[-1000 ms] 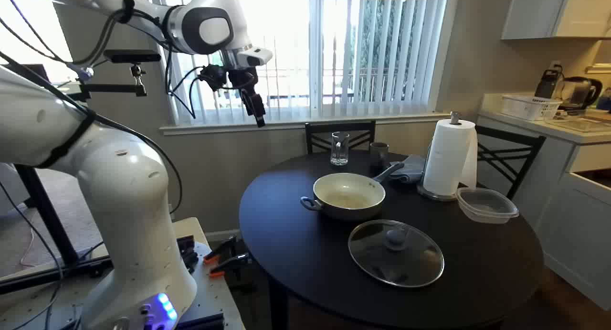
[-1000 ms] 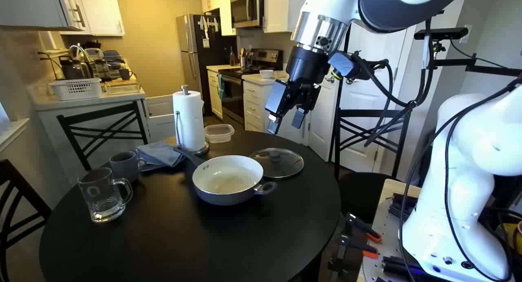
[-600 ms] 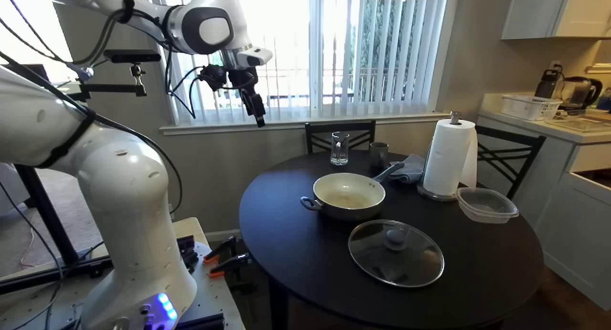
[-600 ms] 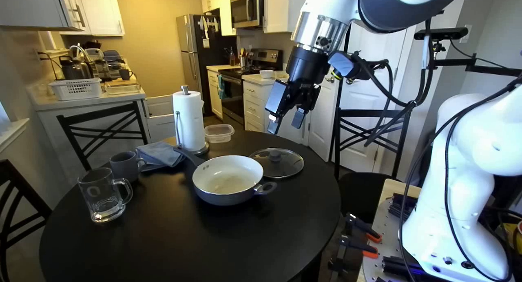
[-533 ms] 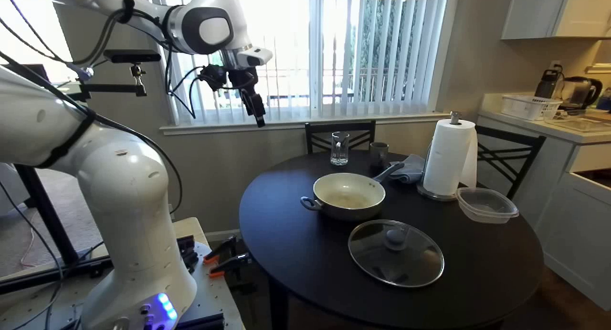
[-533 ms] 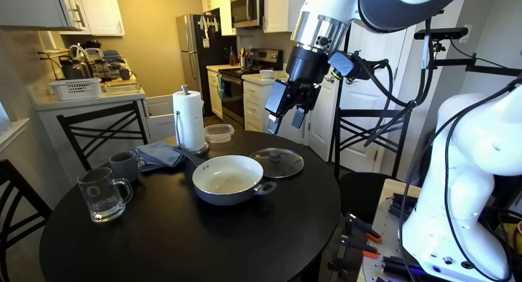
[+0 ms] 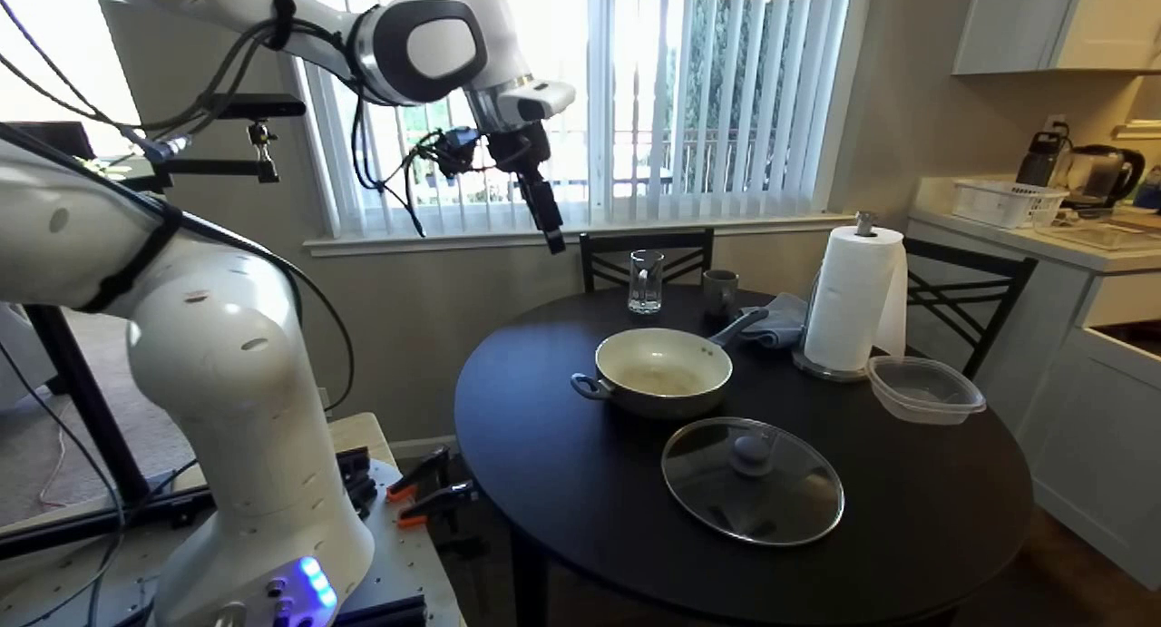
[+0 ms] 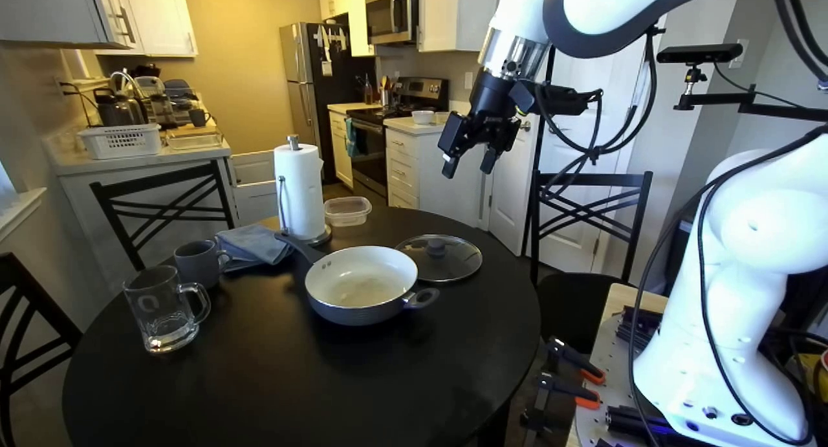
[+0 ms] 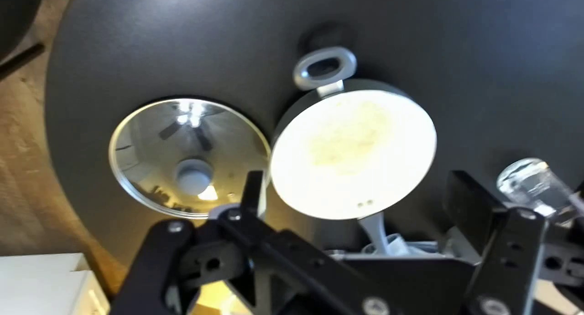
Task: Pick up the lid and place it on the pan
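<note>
Higher up than pan [image 8: 361, 286] and lid [image 8: 446, 261], arm [image 7: 218, 337] bent, claw [image 8: 468, 169] slanting down — jaws apart

The round black tabletop [image 8: 259, 382] looks smooth and satiny. The round transparent glass lid [image 7: 757, 495] is glossy, its rim shiny metal, its grey knob [image 9: 194, 177] smooth. The round grey metal pan [image 8: 362, 285] has a glossy cream lining — its outer wall duller. Near the tabletop's edge, the clear handled glass mug [image 8: 156, 305] gleams and the clear rectangular plastic tub [image 8: 349, 220] shines; the white paper roll [image 8: 299, 191] and folded blue-grey cloth [image 8: 255, 245] look matt.
</note>
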You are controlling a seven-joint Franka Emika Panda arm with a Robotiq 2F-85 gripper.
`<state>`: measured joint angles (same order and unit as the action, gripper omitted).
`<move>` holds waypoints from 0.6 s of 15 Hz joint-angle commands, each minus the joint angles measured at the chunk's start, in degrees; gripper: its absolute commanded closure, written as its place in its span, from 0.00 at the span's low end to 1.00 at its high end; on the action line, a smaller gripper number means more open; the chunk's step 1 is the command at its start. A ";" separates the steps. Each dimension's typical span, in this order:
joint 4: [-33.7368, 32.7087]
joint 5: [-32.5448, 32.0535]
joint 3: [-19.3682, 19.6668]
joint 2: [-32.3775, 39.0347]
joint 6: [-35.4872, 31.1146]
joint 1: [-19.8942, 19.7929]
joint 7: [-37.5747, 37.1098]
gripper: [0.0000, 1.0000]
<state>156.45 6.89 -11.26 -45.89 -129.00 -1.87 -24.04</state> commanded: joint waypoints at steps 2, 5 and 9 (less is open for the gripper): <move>2.26 -3.45 5.72 3.08 -5.05 -10.26 -1.54 0.00; 1.80 -4.34 7.58 8.52 -6.51 -13.82 -0.83 0.00; 1.19 -3.66 9.24 8.86 -5.57 -13.78 -0.40 0.00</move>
<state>157.72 3.80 -2.64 -37.01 -134.72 -16.26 -24.04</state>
